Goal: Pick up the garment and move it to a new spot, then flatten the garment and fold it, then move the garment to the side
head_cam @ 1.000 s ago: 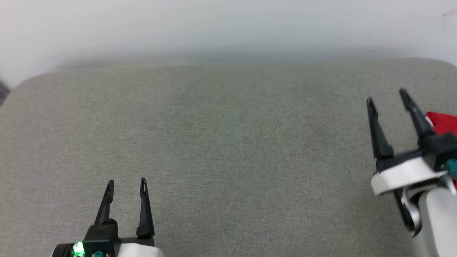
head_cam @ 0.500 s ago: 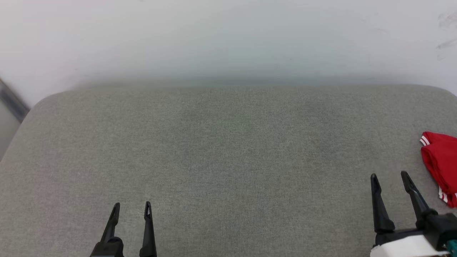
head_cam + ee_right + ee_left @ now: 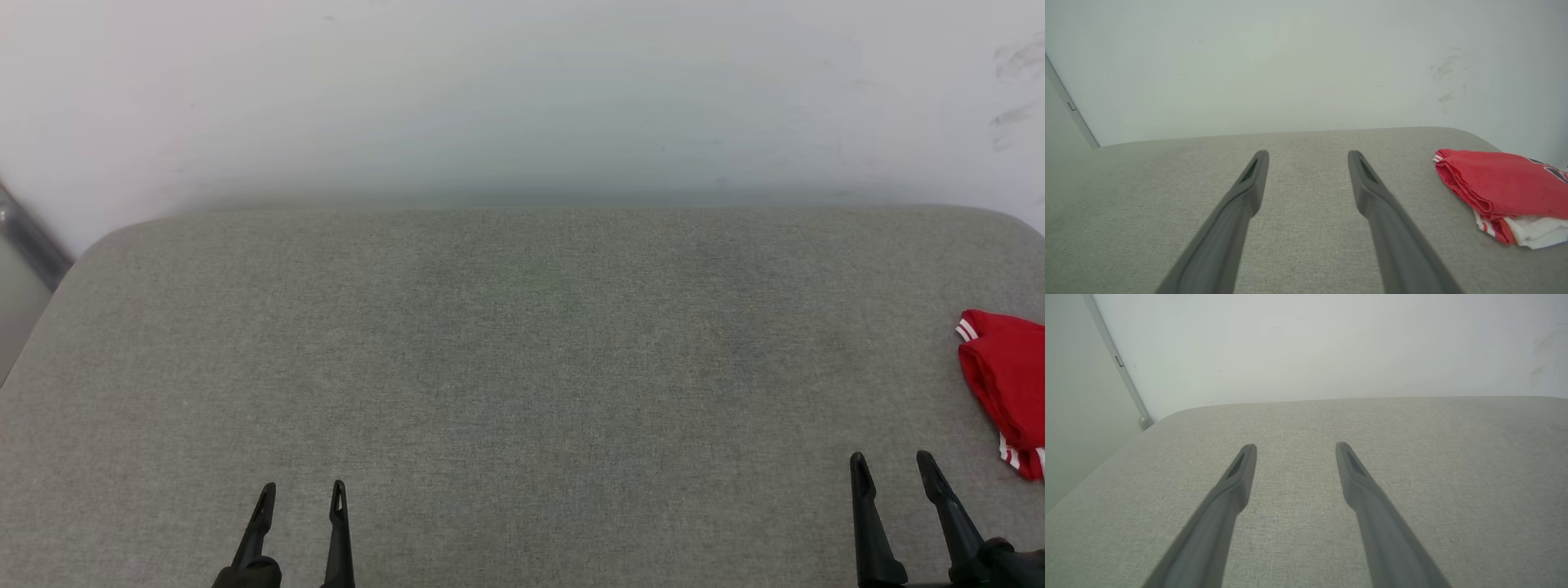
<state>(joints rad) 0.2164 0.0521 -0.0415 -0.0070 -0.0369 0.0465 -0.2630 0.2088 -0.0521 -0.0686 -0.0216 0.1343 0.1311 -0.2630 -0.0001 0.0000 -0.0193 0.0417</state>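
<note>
Since the shirt (image 3: 1006,384) lies as a compact red bundle at the far right edge of the head view, with a white sleeve and striped trim tucked under it in the right wrist view (a scrap of dark print peeks out at that frame's right edge), we judge the moving, flattening and folding done, and the shift to the side made as well. Nothing of the task looks left to us. Our left claw (image 3: 304,487) at the lower left and our right claw (image 3: 891,457) at the lower right both stand with fingers spread and nothing between them, the right one near the shirt but not touching it. The surface is a grey woven pad (image 3: 522,367) with rounded corners. Along the top of the frame runs a pale wall (image 3: 522,98), with faint scuff marks (image 3: 1012,122) at the upper right and a dark strip (image 3: 28,245) at the left edge.
</note>
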